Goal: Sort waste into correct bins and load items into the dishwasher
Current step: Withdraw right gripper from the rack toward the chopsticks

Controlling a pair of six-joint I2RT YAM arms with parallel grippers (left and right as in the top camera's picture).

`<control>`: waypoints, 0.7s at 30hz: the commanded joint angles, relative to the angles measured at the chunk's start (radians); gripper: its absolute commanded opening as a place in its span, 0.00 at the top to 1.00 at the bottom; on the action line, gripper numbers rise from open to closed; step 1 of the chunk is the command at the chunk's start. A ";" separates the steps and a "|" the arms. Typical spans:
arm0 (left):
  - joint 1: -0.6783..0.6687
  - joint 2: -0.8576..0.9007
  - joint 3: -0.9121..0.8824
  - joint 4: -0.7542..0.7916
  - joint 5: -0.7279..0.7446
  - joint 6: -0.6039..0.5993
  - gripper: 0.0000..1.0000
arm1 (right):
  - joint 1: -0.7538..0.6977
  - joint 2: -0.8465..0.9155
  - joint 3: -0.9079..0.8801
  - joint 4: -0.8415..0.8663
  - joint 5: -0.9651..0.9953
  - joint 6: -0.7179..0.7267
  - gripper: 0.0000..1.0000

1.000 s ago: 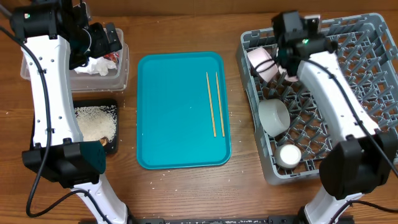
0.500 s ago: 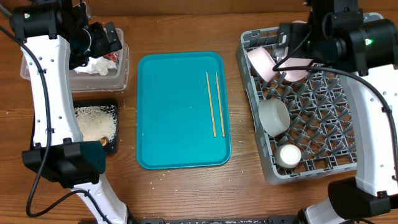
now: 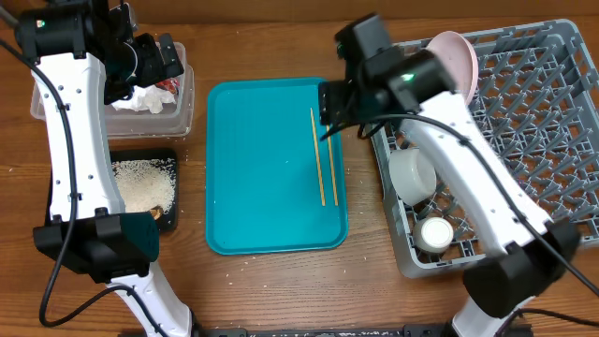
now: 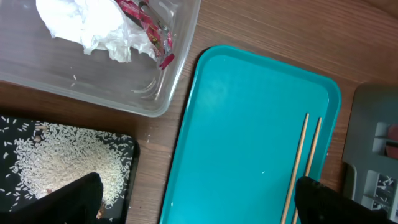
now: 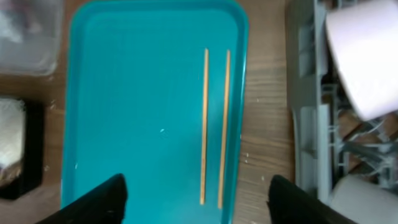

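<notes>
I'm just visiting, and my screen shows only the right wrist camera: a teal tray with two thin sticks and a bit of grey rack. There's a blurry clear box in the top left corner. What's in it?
Observer: The clear tub holds a crumpled white tissue and a red-and-white wrapper.
Visitor: And the dark thing just below that box?
Observer: That is a black tray with white rice grains heaped on it.
Visitor: Is there a second arm somewhere?
Observer: Yes. The left gripper hangs above the tub with its fingers wide apart, holding nothing.
</notes>
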 commanded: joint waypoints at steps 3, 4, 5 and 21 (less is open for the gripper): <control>0.005 -0.006 0.012 0.002 -0.007 0.016 0.00 | 0.005 0.011 -0.187 0.144 0.025 0.077 0.40; 0.005 -0.006 0.012 0.002 -0.007 0.016 0.00 | 0.006 0.011 -0.227 0.187 -0.003 0.076 0.41; 0.005 -0.006 0.012 0.002 -0.007 0.016 0.00 | 0.008 0.012 -0.263 0.228 -0.029 0.069 0.44; 0.005 -0.006 0.012 0.002 -0.007 0.016 0.00 | 0.124 0.206 -0.441 0.480 0.055 0.123 0.57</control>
